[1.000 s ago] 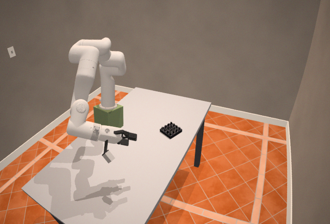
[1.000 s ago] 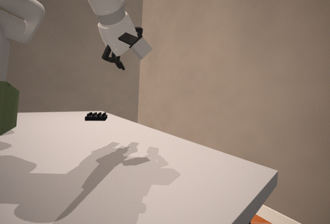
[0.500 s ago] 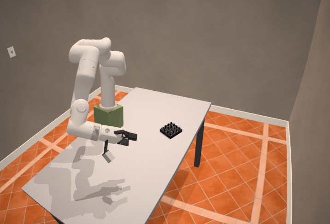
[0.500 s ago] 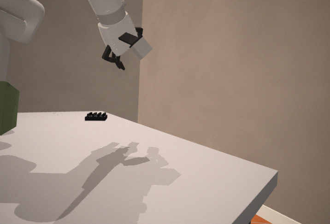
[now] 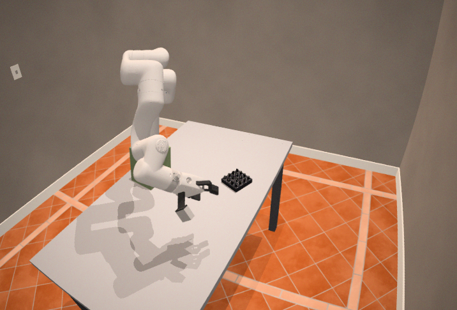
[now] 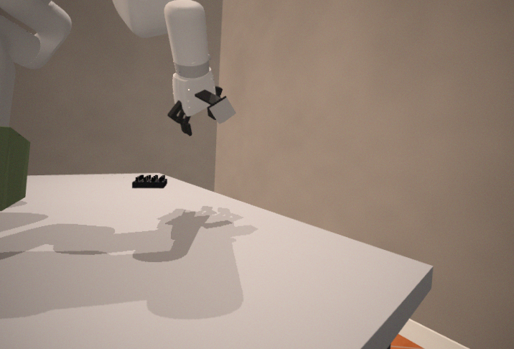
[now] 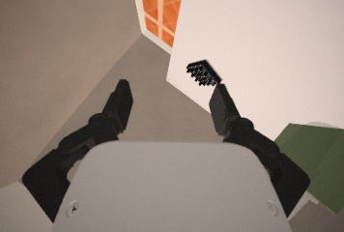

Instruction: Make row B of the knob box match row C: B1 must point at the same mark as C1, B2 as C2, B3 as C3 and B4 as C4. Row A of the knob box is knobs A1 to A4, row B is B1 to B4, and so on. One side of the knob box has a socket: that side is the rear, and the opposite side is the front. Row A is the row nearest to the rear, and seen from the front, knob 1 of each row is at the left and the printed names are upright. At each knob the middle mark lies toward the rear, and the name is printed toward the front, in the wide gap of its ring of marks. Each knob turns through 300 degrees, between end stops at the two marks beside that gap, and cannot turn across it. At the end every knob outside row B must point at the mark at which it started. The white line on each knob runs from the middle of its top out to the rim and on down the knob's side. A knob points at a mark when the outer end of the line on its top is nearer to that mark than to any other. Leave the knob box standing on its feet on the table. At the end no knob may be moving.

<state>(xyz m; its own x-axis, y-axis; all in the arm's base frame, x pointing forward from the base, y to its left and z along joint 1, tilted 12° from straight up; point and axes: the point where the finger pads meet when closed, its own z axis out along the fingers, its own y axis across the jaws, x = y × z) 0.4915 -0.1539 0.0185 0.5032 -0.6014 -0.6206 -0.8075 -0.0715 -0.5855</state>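
Note:
The black knob box (image 5: 234, 180) (image 6: 149, 184) (image 7: 203, 71) stands flat on the table, with small upright knobs in rows on top. The white lines, marks, names and socket are too small to read in any view, so where each knob points cannot be told. My gripper (image 5: 205, 193) (image 6: 199, 123) (image 7: 172, 92) is open with nothing between its fingers. It is high above the table and off to one side of the box. In the wrist view the box shows just beyond the right fingertip.
The light grey table (image 5: 207, 151) (image 6: 311, 278) (image 7: 271, 36) carries the box near one long edge. A green block (image 6: 12, 166) (image 7: 314, 161) stands at the arm's base. The arm's shadow lies across the table. Walls stand behind the table.

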